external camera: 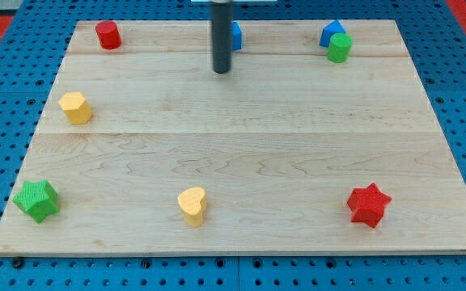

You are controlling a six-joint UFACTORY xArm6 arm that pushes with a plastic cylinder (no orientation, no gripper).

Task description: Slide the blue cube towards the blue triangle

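The blue cube (235, 35) sits near the board's top edge at the middle, mostly hidden behind my dark rod. My tip (221, 70) rests on the board just below and slightly left of the cube. The blue triangle (331, 31) lies at the view's top right, touching a green cylinder (339, 48) just below it.
A red cylinder (108, 35) is at the top left. A yellow hexagon block (75, 107) is at the left. A green star (36, 200) is at the bottom left, a yellow heart (192, 204) at the bottom middle, a red star (368, 204) at the bottom right. The wooden board (241, 153) lies on a blue pegboard.
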